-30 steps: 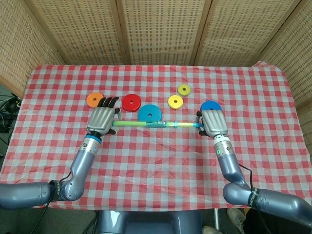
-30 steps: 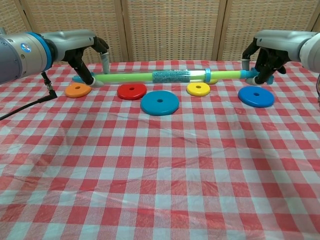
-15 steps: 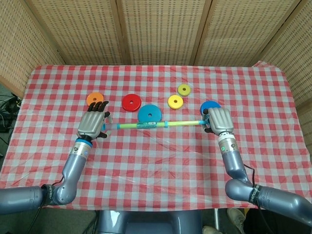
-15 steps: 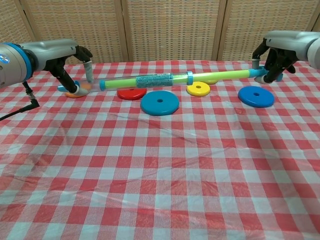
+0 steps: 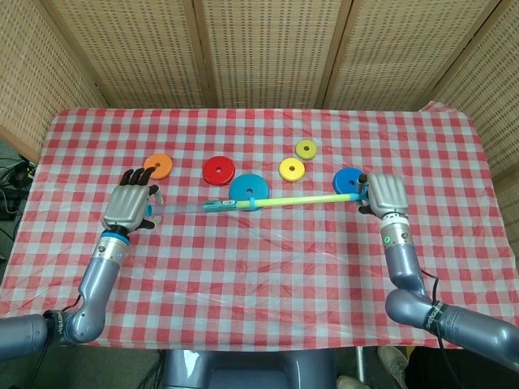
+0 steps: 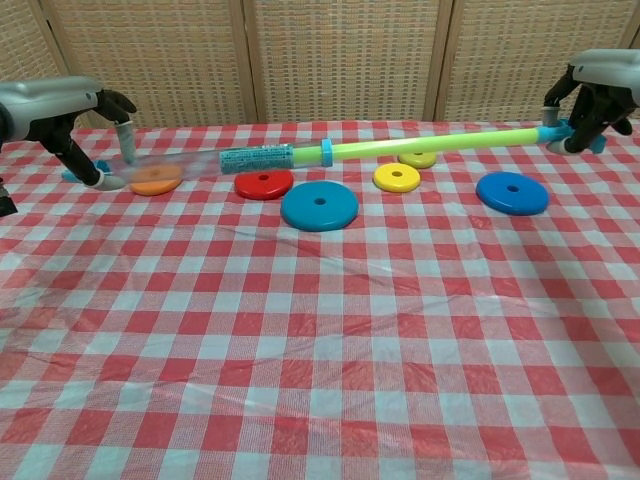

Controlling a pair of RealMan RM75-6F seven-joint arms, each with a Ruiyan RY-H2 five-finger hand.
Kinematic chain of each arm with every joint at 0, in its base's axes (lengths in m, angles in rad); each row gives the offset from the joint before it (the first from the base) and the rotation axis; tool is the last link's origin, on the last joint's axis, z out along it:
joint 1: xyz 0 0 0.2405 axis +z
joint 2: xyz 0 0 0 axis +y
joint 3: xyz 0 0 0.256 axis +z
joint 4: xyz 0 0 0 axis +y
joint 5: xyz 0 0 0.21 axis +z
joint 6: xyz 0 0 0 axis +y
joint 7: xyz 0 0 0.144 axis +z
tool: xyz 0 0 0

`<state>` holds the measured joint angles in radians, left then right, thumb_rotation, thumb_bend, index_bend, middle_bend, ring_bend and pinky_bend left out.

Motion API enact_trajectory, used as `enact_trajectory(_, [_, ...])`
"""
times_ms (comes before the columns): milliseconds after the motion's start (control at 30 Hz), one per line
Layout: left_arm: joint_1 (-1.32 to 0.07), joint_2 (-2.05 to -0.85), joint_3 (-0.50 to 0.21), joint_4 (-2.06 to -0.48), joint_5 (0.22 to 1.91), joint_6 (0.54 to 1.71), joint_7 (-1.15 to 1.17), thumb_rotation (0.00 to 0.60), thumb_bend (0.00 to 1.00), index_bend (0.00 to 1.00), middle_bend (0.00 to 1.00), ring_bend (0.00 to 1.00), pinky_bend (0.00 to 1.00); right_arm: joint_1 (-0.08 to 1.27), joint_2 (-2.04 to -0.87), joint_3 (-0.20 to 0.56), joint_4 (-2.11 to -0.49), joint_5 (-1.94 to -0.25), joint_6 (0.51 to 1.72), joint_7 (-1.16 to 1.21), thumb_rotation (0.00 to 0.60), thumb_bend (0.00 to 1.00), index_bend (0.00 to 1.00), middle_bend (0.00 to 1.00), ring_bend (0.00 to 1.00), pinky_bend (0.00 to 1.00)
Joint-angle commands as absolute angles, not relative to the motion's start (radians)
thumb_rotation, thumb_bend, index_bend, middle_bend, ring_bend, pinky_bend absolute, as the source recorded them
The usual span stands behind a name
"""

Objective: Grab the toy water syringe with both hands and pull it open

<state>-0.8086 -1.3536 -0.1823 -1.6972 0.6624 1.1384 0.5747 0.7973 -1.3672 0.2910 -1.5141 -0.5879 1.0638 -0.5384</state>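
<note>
Pulled much longer than a second ago: toy water syringe (image 6: pixel 330 151) spans above the checked table (image 6: pixel 320 330), green plunger rod (image 6: pixel 430 143) far out. Left hand (image 5: pixel 128 206) grips the barrel end, right hand (image 5: pixel 384 194) the plunger handle, both wider apart.

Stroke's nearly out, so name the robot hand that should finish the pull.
Either, probably: the left robot hand grips the syringe barrel end, the right robot hand the green plunger end. Neither looks better placed.
</note>
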Motion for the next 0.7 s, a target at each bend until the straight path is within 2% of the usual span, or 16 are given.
enact_trajectory(33, [-0.797, -1.345, -0.173, -1.694, 0.673, 1.138, 0.568, 0.600, 0.34, 0.54, 0.00, 0.00, 0.00, 0.795, -1.364, 0.291, -1.501, -0.574, 1.061, -0.540, 0.600, 0.56, 0.76, 1.00, 1.00, 0.78])
enact_trajectory(567, [-0.790, -1.354, -0.173, -1.663, 0.674, 1.115, 0.572, 0.600, 0.34, 0.54, 0.00, 0.00, 0.00, 0.780, -1.347, 0.287, -1.456, -0.558, 1.048, -0.528, 0.600, 0.56, 0.76, 1.00, 1.00, 0.78])
enact_trajectory(700, [-0.802, -1.368, -0.179, -1.657, 0.671, 1.109, 0.586, 0.600, 0.34, 0.47, 0.00, 0.00, 0.00, 0.772, -1.354, 0.279, -1.431, -0.580, 1.063, -0.522, 0.600, 0.54, 0.75, 1.00, 1.00, 0.78])
